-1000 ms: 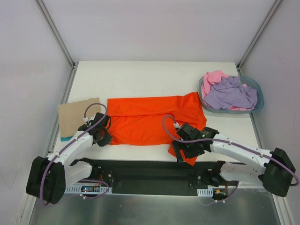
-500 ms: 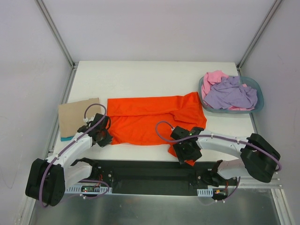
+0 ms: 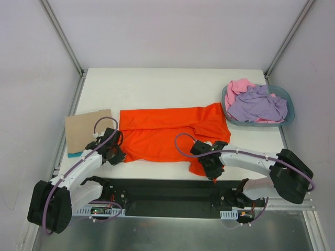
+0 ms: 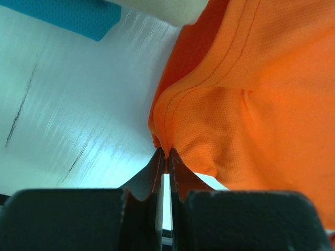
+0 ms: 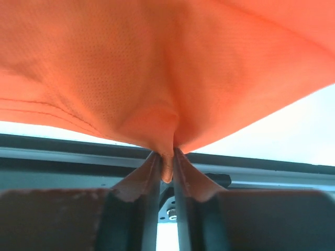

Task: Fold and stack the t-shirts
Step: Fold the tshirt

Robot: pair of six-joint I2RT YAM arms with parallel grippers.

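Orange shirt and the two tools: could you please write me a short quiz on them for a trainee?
1. True or false: the left tool is shut on the hem of the orange shirt.
2. Where do the purple shirt and the pink shirt lie? A: flat on the table. B: in the basin. C: under the orange shirt.
3. Fill in: the right tool pinches a fold at the shirt's ___ edge (near or far, seen from the arm bases).
Key: 1 true; 2 B; 3 near.
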